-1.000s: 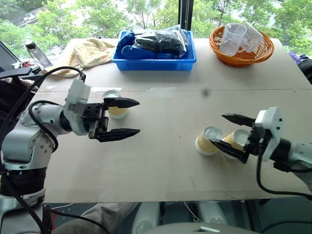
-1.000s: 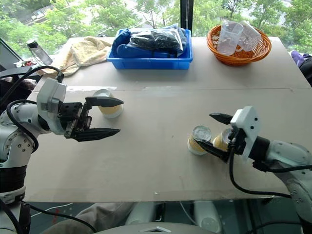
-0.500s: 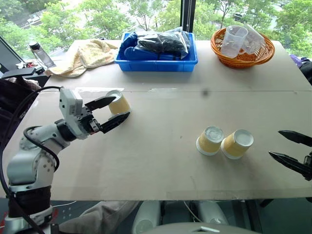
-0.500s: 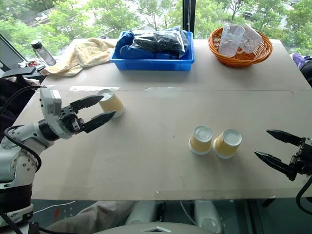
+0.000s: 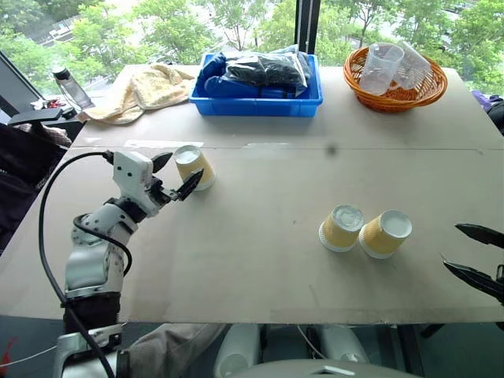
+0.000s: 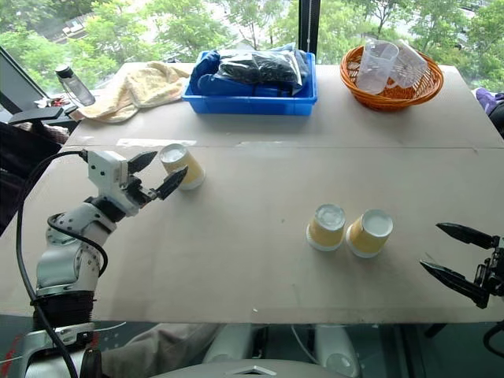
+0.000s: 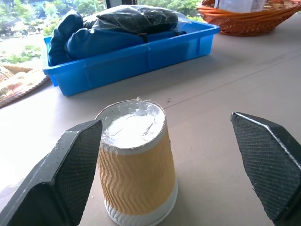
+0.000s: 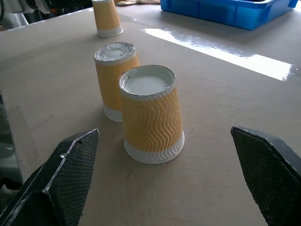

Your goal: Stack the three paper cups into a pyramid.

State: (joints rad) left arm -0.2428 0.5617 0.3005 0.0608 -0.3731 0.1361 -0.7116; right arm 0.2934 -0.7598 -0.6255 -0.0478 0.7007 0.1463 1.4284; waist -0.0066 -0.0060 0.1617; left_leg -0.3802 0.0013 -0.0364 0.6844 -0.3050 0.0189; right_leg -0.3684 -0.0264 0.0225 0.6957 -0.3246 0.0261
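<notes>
Since a second ago the left gripper (image 5: 174, 176) has turned and come down beside the lone paper cup (image 5: 194, 166) at about 10 o'clock on the table (image 5: 260, 260), while the right gripper (image 5: 475, 256) has pulled away from the cup pair to the table's 4 o'clock edge. Both sets of jaws stand spread wide and hold nothing. In the left wrist view the lone cup sits upside down, upright on its rim, between the fingers (image 7: 70, 174), close against one and well clear of the other. Two more paper cups, left one (image 5: 340, 227) and right one (image 5: 385, 233), stand inverted just beside each other at about 4 o'clock, with no cup on top of them. At 12 o'clock sits a blue bin (image 5: 257, 83), at 1 o'clock an orange basket (image 5: 396, 88), and at 11 o'clock a yellow towel (image 5: 142, 88).
</notes>
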